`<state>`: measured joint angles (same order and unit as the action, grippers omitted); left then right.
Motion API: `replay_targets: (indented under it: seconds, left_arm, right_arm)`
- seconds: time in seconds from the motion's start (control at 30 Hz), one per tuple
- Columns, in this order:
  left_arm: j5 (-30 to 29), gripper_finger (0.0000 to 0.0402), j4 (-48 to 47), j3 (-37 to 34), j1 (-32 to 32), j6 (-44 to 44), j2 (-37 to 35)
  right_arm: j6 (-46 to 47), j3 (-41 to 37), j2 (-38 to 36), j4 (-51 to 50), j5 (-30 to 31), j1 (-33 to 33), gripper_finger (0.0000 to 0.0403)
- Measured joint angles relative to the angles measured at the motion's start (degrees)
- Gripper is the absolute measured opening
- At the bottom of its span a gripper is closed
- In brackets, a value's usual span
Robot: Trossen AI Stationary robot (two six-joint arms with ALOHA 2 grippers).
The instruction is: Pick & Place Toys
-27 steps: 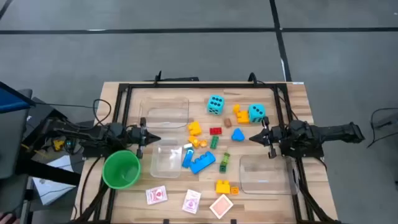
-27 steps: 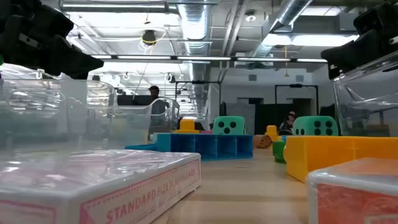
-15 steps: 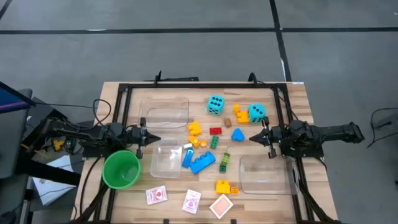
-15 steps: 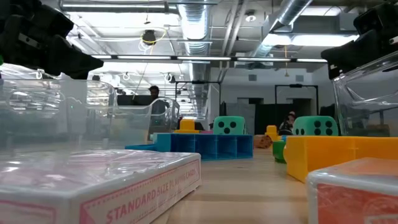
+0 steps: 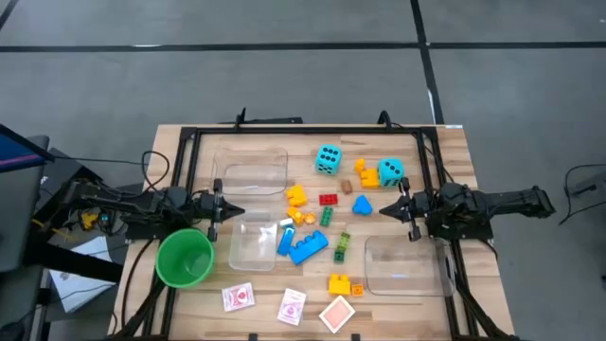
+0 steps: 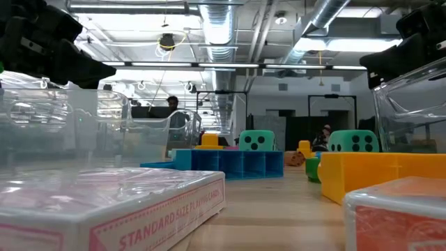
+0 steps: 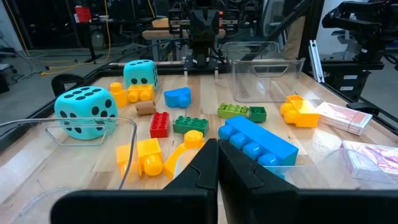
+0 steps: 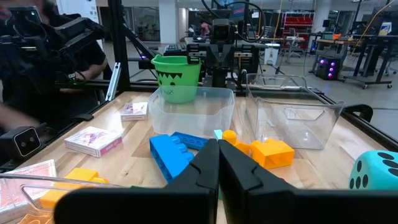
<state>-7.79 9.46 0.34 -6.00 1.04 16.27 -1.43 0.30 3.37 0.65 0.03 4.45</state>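
Two arms wait at either side of the tabletop (image 5: 464,142), and nothing has been picked up yet, so I judge the task is at its very start. The left tool (image 5: 234,211) hangs with its fingers pressed shut on nothing, just beside the green cup (image 5: 185,258). The right tool (image 5: 386,209) is likewise closed and empty, well apart from the cup on the far side of the toys.

The toys lie scattered between the tools: two cyan dice (image 5: 329,159), well beyond the cup toward the far edge, the long blue brick (image 5: 308,248) and smaller coloured bricks (image 5: 328,200) in the middle, and three packs of playing cards (image 5: 239,297) along the near edge, the first just beside the cup.

Next, I'd say, one tool must open, drop over a toy such as the small blue piece (image 5: 362,205) near the right tool, and close on it; which clear bin (image 5: 252,173) receives it I cannot tell.

From above, the whole layout reads plainly. Both wrist views show the toy heights and the shut fingers (image 7: 249,171) close up; the low view adds a person in the room behind.
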Motion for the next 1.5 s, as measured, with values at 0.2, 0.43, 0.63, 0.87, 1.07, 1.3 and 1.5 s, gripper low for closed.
replay_targets:
  seconds: [0.2, 0.43, 0.63, 0.87, 1.07, 1.3, 1.5]
  left_arm:
    - [-0.2, 0.0000, 0.0, 0.0, 0.0, 0.0, 0.0]
    - [-0.2, 0.0000, 0.0, 0.0, 0.0, 0.0, 0.0]
    - [-0.2, 0.0000, 0.0, 0.0, 0.0, 0.0, 0.0]
    - [-0.1, 0.0000, 0.0, 0.0, 0.0, 0.0, 0.0]
    - [0.0, 0.0000, 0.0, 0.0, 0.0, 0.0, 0.0]
    - [0.1, 0.0000, 0.0, 0.0, 0.0, 0.0, 0.0]
    - [0.1, 0.0000, 1.8, 0.0, 0.0, 0.0, 0.0]
  right_arm:
    - [0.0, 0.0, 0.0, 0.0, 0.0, 0.0, 0.0000]
    - [0.0, 0.0, 0.0, 0.0, 0.0, 0.0, 0.0000]
    - [0.0, 0.0, 0.0, 0.0, 0.0, 0.0, 0.0000]
    - [0.0, 0.0, 0.0, 0.0, 0.0, 0.0, 0.0000]
    - [0.0, 0.0, 0.0, 0.0, 0.0, 0.0, 0.0000]
    - [0.0, 0.0, 0.0, 0.0, 0.0, 0.0, 0.0000]
    - [-0.6, 0.0, 0.0, 0.0, 0.0, 0.0, 0.0000]
